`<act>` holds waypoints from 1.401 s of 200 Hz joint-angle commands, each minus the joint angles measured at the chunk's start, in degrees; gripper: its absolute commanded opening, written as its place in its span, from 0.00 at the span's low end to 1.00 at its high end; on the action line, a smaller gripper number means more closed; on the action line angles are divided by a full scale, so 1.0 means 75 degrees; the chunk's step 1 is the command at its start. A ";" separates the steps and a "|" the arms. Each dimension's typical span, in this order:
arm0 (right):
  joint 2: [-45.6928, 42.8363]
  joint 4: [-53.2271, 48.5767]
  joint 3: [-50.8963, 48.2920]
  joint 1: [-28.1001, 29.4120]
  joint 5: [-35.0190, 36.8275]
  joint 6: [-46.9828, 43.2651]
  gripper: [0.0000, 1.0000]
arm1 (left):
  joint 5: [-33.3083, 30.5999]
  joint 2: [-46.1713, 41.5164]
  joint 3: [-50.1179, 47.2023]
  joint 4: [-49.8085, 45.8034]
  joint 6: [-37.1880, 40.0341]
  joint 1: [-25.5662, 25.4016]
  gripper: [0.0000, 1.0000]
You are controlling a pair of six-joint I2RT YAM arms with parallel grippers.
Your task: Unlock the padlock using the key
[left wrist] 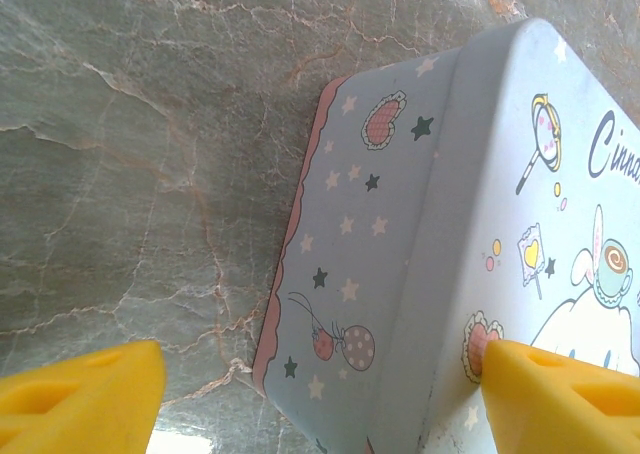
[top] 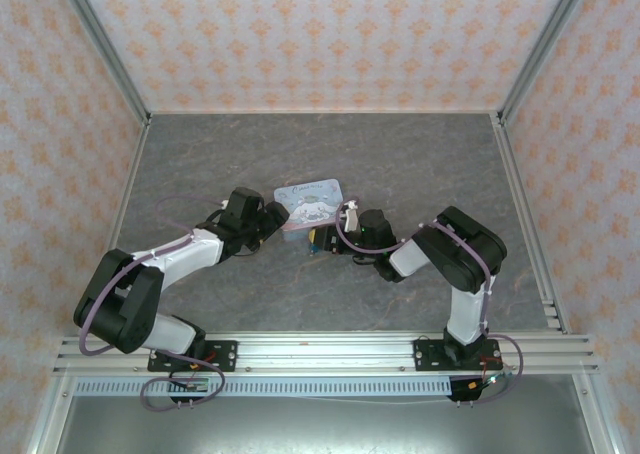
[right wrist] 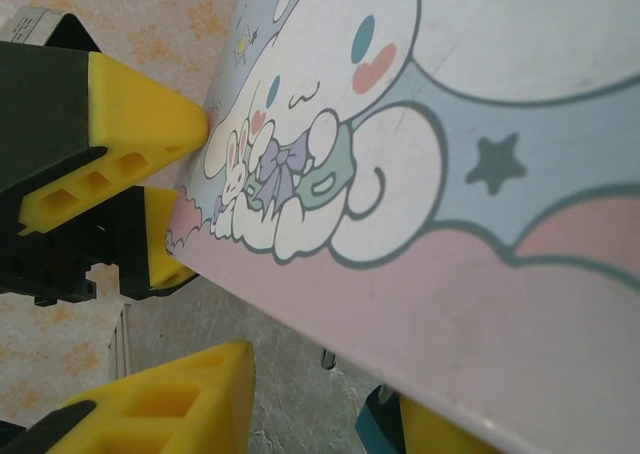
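The pale blue cartoon tin box (top: 310,200) lies mid-table. Under its near edge sits the padlock (right wrist: 376,426), a small teal body pressed against my right gripper's right finger (right wrist: 440,439). The right gripper (right wrist: 320,394) is open, with bare table showing between its left finger (right wrist: 170,404) and the padlock. A thin metal bit (right wrist: 328,359) pokes out beneath the box edge. The key is hidden. My left gripper (left wrist: 320,394) is open wide across the box's left side. One of its fingers (left wrist: 560,394) touches the lid and the other finger (left wrist: 80,394) stands clear over the table.
The grey marble-patterned table (top: 420,164) has patterned walls on three sides. Both arms reach in toward the box from the near rail (top: 320,352). Open floor lies behind the box and at the far right.
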 commanded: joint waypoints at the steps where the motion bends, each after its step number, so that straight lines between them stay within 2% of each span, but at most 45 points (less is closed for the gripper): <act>1: 0.0021 0.0205 0.0002 0.0040 -0.0120 -0.0039 0.37 | -0.0293 0.0008 -0.0200 -0.1099 0.0039 -0.0093 0.81; 160: -0.0118 -0.0251 0.0090 0.0040 -0.0015 -0.0135 0.04 | -0.0323 -0.0051 -0.0085 -0.1231 0.0063 -0.0091 0.81; 203: -0.0290 -0.0156 -0.0054 -0.0007 0.0252 0.0015 0.00 | -0.0328 -0.0041 -0.0118 -0.1225 0.0063 -0.0094 0.81; 280: -0.0597 -0.0109 -0.0323 -0.0075 0.0570 0.0039 0.00 | -0.0375 -0.0005 -0.0198 -0.1196 0.0074 -0.0088 0.81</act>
